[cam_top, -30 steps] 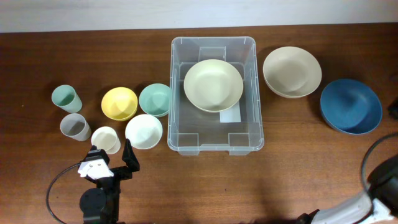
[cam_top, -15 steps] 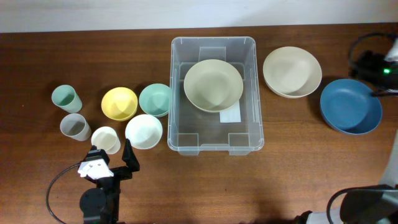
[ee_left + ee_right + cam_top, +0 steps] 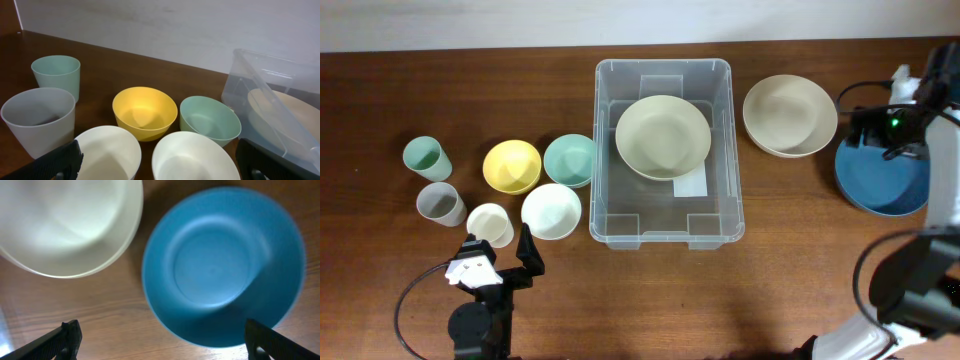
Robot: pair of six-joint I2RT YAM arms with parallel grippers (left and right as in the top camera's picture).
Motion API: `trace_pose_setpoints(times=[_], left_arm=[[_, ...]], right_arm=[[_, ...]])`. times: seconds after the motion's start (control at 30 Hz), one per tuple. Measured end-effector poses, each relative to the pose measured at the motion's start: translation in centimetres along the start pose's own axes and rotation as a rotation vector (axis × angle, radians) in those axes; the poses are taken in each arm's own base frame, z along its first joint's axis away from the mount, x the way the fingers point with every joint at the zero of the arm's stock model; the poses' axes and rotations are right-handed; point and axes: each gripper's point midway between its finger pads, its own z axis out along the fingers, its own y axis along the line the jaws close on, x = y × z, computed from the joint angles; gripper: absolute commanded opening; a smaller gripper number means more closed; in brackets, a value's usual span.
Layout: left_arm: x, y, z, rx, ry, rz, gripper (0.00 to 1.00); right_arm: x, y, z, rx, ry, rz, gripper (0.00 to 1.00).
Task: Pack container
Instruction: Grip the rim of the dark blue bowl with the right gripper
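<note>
Right fingers (image 3: 67, 335) spread wide over blue bowl (image 3: 222, 265), seemingly clear of it. Left fingers (image 3: 60, 160) spread, facing yellow bowl (image 3: 145, 112). Tub (image 3: 663, 64) holds one cream bowl (image 3: 663, 137).

No words or numbers can be read anywhere. The clear container (image 3: 663, 65) has a white label (image 3: 693, 187) on its bottom, partly under a bowl (image 3: 663, 137), but the label is too small to show any writing.
</note>
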Motion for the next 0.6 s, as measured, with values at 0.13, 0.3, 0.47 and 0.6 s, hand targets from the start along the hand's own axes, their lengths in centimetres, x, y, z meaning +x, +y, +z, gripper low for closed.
trace_pose_setpoints(times=[0.13,0.3,0.47,0.6], left_arm=[[0.0,0.0,0.0,0.0,0.0,0.0,1.0],[0.0,0.0,0.0,0.0,0.0,0.0,1.0],[0.0,0.0,0.0,0.0,0.0,0.0,1.0],[0.0,0.0,0.0,0.0,0.0,0.0,1.0]], right_arm=[[1.3,-0.4,4.5,0.003,0.106,-0.016,0.99],[2.9,-0.2,8.4,-0.02,0.206,-0.018,0.99],[3.5,-0.1,9.5,-0.026,0.234,-0.021,1.0],[3.5,-0.1,9.6,-0.028,0.236,-0.026,0.97]])
